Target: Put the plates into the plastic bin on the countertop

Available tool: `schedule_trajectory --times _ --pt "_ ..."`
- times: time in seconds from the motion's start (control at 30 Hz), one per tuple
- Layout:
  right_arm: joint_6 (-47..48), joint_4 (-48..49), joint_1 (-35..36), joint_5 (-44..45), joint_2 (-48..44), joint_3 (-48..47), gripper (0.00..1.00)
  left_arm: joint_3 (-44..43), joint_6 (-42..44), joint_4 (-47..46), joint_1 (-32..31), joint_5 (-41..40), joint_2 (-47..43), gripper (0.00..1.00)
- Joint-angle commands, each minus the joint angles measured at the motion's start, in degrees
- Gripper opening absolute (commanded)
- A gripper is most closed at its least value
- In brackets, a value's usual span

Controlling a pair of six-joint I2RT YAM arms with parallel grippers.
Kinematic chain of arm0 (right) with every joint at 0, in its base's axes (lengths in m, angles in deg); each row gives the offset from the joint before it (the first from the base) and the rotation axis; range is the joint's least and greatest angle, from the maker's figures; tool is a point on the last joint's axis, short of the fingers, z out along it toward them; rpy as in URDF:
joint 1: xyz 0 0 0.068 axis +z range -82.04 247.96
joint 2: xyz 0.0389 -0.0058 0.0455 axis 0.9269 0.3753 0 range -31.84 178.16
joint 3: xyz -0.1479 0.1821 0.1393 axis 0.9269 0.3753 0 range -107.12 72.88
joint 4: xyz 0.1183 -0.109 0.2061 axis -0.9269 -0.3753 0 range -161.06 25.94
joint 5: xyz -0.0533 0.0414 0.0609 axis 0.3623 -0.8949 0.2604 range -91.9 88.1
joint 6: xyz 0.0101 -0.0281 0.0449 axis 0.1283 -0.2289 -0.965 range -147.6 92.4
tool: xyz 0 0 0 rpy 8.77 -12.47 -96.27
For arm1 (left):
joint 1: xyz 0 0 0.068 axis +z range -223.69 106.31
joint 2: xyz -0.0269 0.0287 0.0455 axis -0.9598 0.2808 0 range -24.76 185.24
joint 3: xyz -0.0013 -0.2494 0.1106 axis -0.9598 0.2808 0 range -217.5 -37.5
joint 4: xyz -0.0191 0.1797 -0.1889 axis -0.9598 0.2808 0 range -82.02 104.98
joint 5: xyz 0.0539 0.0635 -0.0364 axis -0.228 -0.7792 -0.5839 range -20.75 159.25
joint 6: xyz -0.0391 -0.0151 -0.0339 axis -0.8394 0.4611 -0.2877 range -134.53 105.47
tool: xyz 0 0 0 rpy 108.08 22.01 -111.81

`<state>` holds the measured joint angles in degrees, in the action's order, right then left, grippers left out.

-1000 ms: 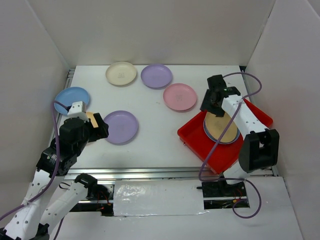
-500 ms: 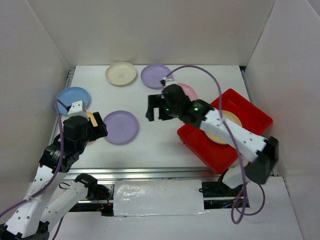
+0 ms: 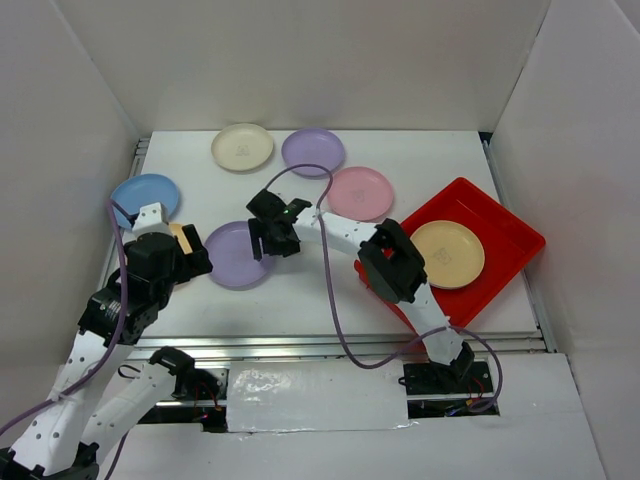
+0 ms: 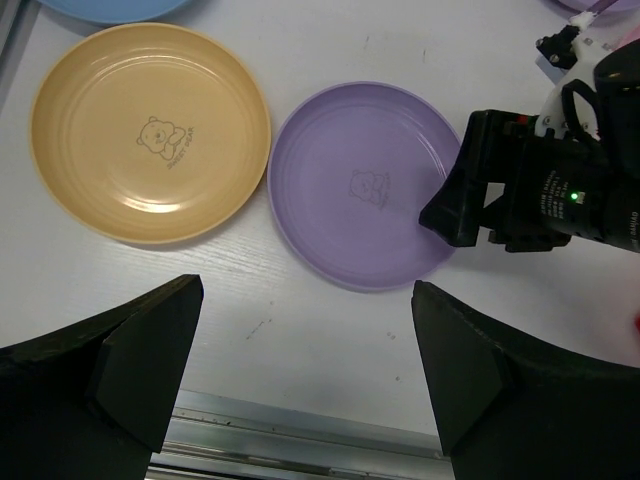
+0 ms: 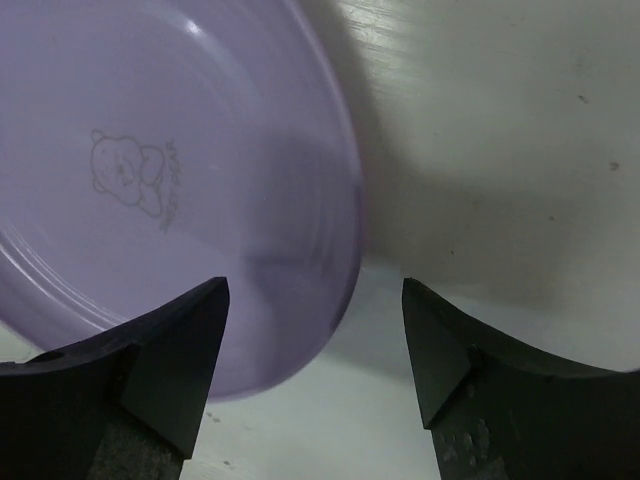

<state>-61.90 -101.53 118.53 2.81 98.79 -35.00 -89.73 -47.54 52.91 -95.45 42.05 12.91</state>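
My right gripper (image 3: 268, 243) is open and low over the right rim of the near purple plate (image 3: 235, 257). In the right wrist view one finger is over the plate (image 5: 150, 180) and the other over the countertop (image 5: 500, 150), with the gripper (image 5: 315, 370) empty. My left gripper (image 3: 192, 260) is open and empty, hovering left of that plate (image 4: 355, 185) above an orange plate (image 4: 150, 130). A yellow-orange plate (image 3: 447, 253) lies in the red plastic bin (image 3: 505, 215). Cream (image 3: 242, 146), purple (image 3: 313, 152), pink (image 3: 360, 193) and blue (image 3: 145, 197) plates lie on the countertop (image 3: 320, 290).
White walls close in the left, back and right sides. A metal rail (image 3: 330, 345) runs along the near edge, also showing in the left wrist view (image 4: 300, 440). The right arm's body (image 4: 530, 190) stands at the purple plate's right side.
My right arm has swung left from the red bin to the near purple plate, leaving the yellow-orange plate in the bin. My left arm has hardly moved.
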Motion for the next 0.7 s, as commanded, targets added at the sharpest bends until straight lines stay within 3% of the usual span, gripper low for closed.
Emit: schedule_trajectory --times 0.0,0.03,0.1,0.17,0.23,0.33,0.47,0.6,0.67 --pt "-1.5 -2.9 -0.8 -1.5 2.2 -4.9 0.76 -1.2 0.7 -1.9 0.2 0.0 0.0 0.99" --pt "-1.6 -2.8 -1.1 -1.9 2.5 -4.7 0.64 -1.1 0.8 -2.0 0.2 0.1 -0.1 0.99" --pt "-1.9 -1.5 -1.4 -2.5 2.3 -2.7 0.50 -1.0 0.9 -2.2 0.2 0.2 -0.4 0.99" --pt "-2.6 -0.8 -1.8 -2.4 1.3 -0.1 0.22 -0.9 0.9 -2.2 0.2 0.4 -0.8 0.99" --pt "-4.0 -0.9 -2.0 -0.1 -1.0 1.0 0.11 -0.9 1.0 -2.3 0.2 0.7 -1.0 0.99" --pt "-6.5 -3.7 -3.0 4.8 -5.8 2.2 0.00 -0.9 1.3 -2.6 0.1 1.2 -1.3 0.99" --pt "-7.9 -5.3 -5.6 9.3 -17.0 8.2 0.00 -0.7 1.7 -2.9 0.2 1.9 -1.7 0.99" --pt "-8.0 -4.5 -12.1 9.4 -33.9 18.1 0.00 -0.7 2.0 -3.1 0.2 2.4 -2.0 0.99" --pt "-7.8 -4.2 -19.1 7.7 -39.5 26.3 0.00 -0.6 2.2 -3.4 0.2 3.0 -2.6 0.99"
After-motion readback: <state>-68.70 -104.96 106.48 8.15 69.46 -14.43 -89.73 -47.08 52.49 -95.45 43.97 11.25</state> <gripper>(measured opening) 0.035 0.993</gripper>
